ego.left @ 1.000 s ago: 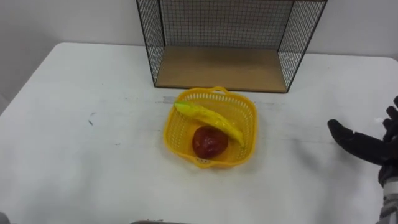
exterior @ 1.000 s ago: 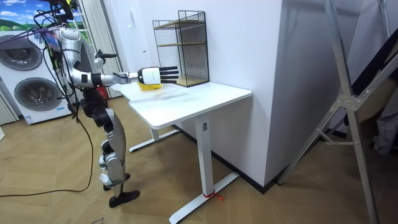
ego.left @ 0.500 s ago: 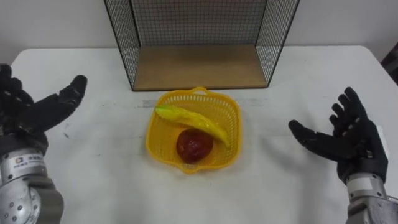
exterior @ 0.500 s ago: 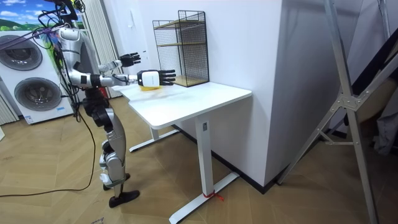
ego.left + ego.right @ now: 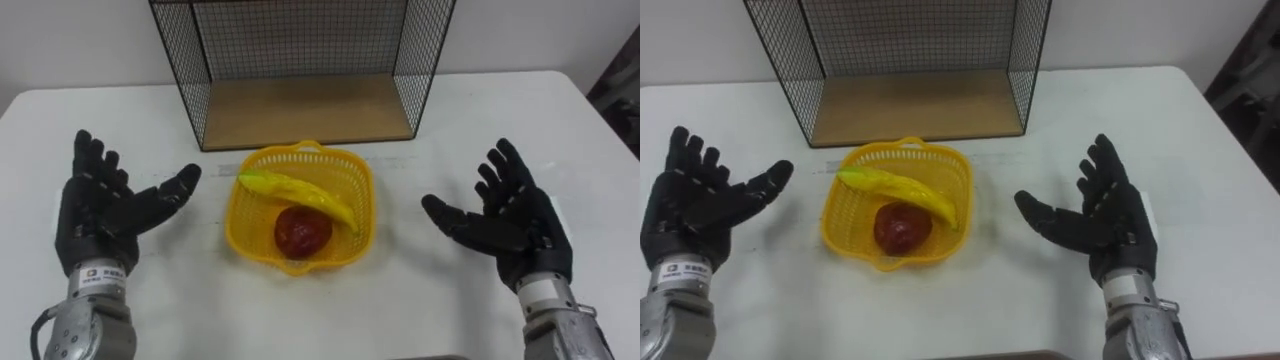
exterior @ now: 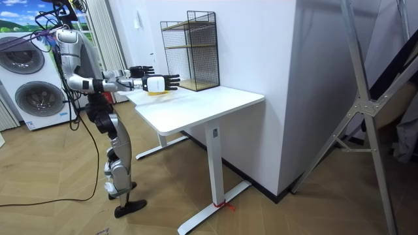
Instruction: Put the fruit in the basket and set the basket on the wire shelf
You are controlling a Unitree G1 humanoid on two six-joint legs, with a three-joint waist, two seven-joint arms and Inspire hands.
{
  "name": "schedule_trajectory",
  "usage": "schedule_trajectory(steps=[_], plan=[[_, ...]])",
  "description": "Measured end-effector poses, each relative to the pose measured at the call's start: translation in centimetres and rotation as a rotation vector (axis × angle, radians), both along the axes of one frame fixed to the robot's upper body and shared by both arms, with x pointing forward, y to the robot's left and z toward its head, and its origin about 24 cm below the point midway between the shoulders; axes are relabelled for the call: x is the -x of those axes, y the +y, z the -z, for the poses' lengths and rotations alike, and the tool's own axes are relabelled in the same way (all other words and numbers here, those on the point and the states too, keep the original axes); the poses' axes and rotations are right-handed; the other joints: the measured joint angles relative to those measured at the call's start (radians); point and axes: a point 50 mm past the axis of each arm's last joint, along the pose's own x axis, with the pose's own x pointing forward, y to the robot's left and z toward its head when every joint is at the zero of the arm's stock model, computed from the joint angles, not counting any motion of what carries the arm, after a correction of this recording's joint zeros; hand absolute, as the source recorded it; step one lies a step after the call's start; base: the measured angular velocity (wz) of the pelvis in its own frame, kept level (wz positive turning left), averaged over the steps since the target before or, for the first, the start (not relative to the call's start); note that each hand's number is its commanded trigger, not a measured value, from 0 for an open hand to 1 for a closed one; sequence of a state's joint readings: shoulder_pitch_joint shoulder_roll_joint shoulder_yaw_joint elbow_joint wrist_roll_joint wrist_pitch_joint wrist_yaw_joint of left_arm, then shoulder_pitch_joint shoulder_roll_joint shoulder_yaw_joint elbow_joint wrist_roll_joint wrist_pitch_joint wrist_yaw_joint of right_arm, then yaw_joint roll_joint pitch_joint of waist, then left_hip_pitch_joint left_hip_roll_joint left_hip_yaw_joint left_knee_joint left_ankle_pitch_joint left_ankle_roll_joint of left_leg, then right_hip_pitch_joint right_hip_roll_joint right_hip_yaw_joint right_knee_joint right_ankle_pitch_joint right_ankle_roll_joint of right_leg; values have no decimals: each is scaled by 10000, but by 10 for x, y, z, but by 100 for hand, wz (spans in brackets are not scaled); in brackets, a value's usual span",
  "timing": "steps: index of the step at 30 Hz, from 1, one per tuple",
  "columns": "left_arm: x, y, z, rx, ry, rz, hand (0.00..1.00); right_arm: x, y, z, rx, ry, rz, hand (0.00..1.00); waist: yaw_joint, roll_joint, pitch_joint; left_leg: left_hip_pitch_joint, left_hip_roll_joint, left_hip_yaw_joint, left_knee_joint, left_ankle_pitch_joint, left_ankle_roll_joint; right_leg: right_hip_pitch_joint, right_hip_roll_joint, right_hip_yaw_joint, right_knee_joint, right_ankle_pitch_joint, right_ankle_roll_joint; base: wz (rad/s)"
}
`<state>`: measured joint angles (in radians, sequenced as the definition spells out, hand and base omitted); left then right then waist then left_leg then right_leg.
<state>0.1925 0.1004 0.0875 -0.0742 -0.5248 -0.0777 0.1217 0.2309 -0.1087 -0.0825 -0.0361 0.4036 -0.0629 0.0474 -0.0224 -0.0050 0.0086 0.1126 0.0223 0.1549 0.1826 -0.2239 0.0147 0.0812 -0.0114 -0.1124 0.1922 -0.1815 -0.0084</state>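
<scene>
A yellow plastic basket point(image 5: 357, 190) point(image 5: 840, 244) sits on the white table point(image 5: 300, 320) just in front of the black wire shelf point(image 5: 300, 108). A yellow banana point(image 5: 300, 192) and a red apple point(image 5: 302, 229) lie inside it. My left hand point(image 5: 103, 215) point(image 5: 688, 218) hovers open to the basket's left, palm turned inward. On the basket's other side my right hand point(image 5: 505, 226) point(image 5: 1100, 220) is open too, palm facing the basket. Neither hand touches it. In the room view I stand at the table's end with both arms stretched out, and the basket point(image 6: 157, 92) shows just below my right hand.
The wire shelf point(image 5: 910, 100) has a wooden floor board and an open front facing me. It reaches up out of the eye views; the room view shows an upper level on the wire shelf point(image 6: 191, 49). Washing machines point(image 6: 32, 85) stand behind me.
My view has shifted, so the scene sits further left. Both hands have come in from the sides toward the basket; the left one has also come lower.
</scene>
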Motion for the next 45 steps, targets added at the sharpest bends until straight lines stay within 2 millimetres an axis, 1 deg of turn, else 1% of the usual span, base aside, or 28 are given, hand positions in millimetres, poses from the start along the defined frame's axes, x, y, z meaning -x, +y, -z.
schedule_trajectory(steps=[4,7,9,11,18,23,27,31,34,35,36,38,43,45], plan=[[-1,-8,4,442,98,298,0,-3,5,-1,-672,-145,-114,0,-6,-47,-11,2,-2,14,3,0,-1,-2,-3,10,-3,0,0,-1],[0,-12,16,636,605,499,0,-7,8,7,-1007,103,-243,0,9,-121,-32,30,13,59,6,1,-1,11,1,60,-7,2,-3,-3],[2,-15,25,700,1014,613,0,-7,10,13,-1160,347,-334,0,11,-181,-2,12,15,60,8,1,-1,-12,0,66,-7,7,-5,0],[3,-16,28,713,1154,642,0,-7,10,15,-1175,414,-378,0,11,-190,1,11,15,60,10,0,-1,-14,-2,57,-9,10,-2,0],[3,-19,31,695,1248,894,0,-9,14,13,-1221,258,-790,0,23,-144,13,7,15,63,45,0,-1,-11,-4,45,-19,18,-2,0],[4,-27,39,713,1589,1434,0,-9,22,15,-1261,313,-1347,0,18,22,-13,11,10,72,47,0,-1,-10,7,28,-16,30,-11,0],[4,-32,40,736,1625,1628,0,-9,33,17,-1294,388,-1867,0,16,83,-32,-57,7,71,51,-1,-2,-135,21,2,87,34,-20,0],[4,-34,41,694,1641,1715,0,-8,39,18,-1243,402,-2253,0,18,80,-34,-116,7,68,116,0,-2,-156,3,-19,128,34,-20,0],[5,-34,42,623,1608,1777,0,-7,40,21,-1276,489,-2436,0,26,16,-16,-114,-3,69,133,0,-2,-143,-6,-29,127,34,-19,0],[5,-35,42,592,1591,1841,0,-7,41,24,-1300,619,-2500,0,34,-36,-16,-124,-1,69,137,0,-2,-154,-1,-29,127,34,-20,0],[4,-35,41,548,1566,1874,0,-6,43,27,-1325,753,-2578,0,50,-75,-23,-140,2,69,142,-1,-2,-165,4,-19,121,36,-22,0],[4,-35,41,447,1557,1946,0,-5,47,30,-1361,898,-2733,0,51,-104,-11,-147,0,70,138,-2,-2,-171,4,-13,111,36,-23,0],[4,-37,40,380,1447,2217,0,-4,52,30,-1405,936,-2966,0,163,-97,-18,-236,-8,69,141,-6,4,-261,-2,-7,113,36,-22,0],[3,-39,40,393,1364,2352,0,-4,53,31,-1428,940,-3017,0,275,-71,-22,-300,-3,64,163,-5,4,-302,-2,-11,115,36,-23,0]])
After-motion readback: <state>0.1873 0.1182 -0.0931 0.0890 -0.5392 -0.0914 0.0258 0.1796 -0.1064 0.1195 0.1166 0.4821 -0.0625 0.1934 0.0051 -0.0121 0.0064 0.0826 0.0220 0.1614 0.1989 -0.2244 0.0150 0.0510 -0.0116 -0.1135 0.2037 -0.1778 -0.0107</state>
